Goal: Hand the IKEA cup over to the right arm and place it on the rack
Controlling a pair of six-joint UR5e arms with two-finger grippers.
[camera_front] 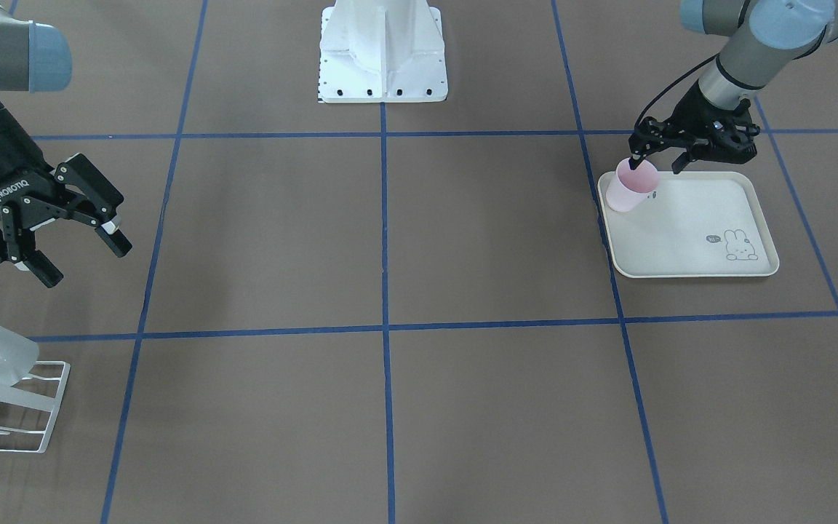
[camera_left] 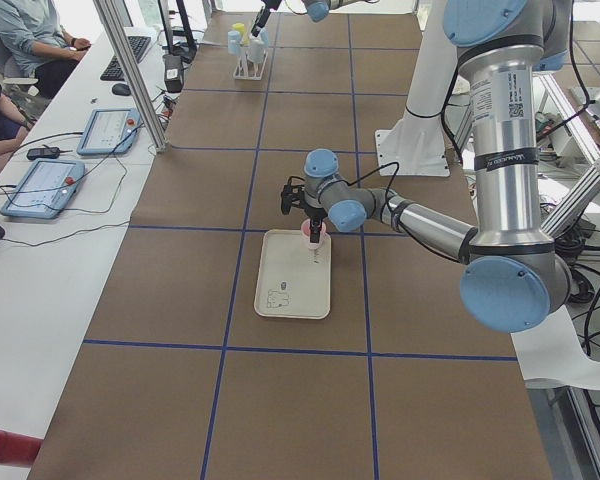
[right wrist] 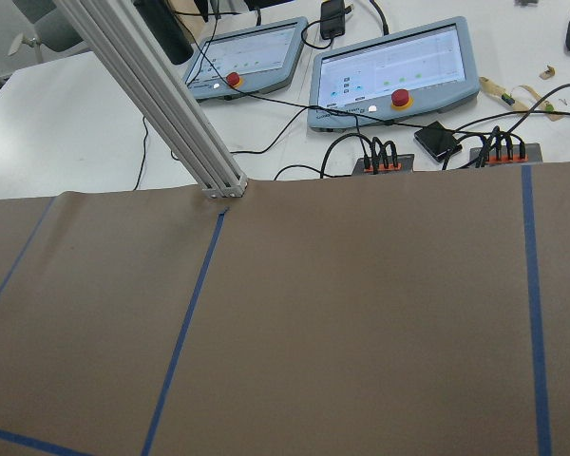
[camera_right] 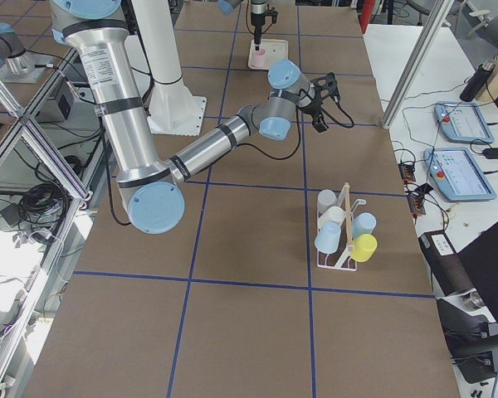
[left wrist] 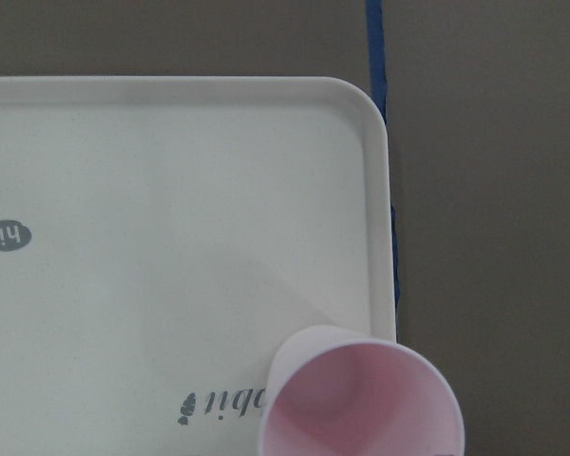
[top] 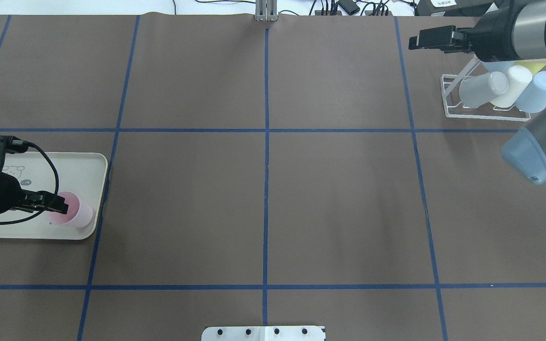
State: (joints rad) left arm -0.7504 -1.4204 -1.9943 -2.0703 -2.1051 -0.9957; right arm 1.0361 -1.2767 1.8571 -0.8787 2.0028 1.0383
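Closest to the left wrist camera, the pink cup [left wrist: 361, 399] is seen upright, mouth upward, long axis vertical, set in the tray's [left wrist: 171, 190] corner just beside its rim. The left gripper [camera_front: 655, 166] is spread, one finger at the cup's mouth, the other outside; nothing is clamped. Tray and rack [camera_right: 344, 232] are parted by a broad stretch of brown table [top: 263, 199]. Several cups [top: 484, 88] are hung on the rack; the right gripper [camera_front: 84, 262] is held spread and unladen nearby.

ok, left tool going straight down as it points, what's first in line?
Likely the pink cup: one finger of the left tool hangs over its mouth, the other over the tray. Depth is unclear.
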